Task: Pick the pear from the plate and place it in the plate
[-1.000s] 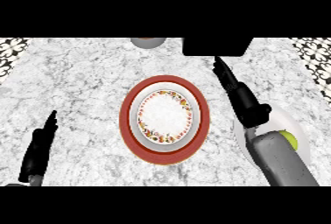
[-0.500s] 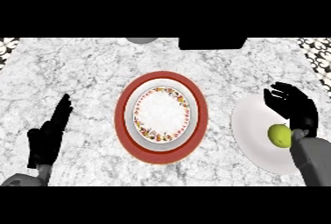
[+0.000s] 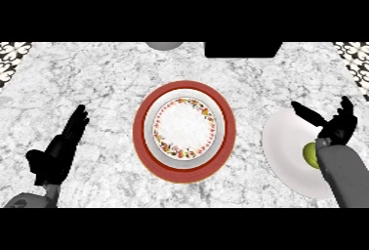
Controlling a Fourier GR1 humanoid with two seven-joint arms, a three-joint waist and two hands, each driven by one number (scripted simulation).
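One head view is looking steeply down on the marble surface (image 3: 93, 83) from above, fairly near, facing away from the robot. It is centring on the red-rimmed plate (image 3: 184, 131), with both forearms entering from the lower edge on either side of it.

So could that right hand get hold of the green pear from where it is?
Probably yes. The right hand is open just above the pear on the white plate, and nothing lies between them, though its own forearm hides part of the pear.
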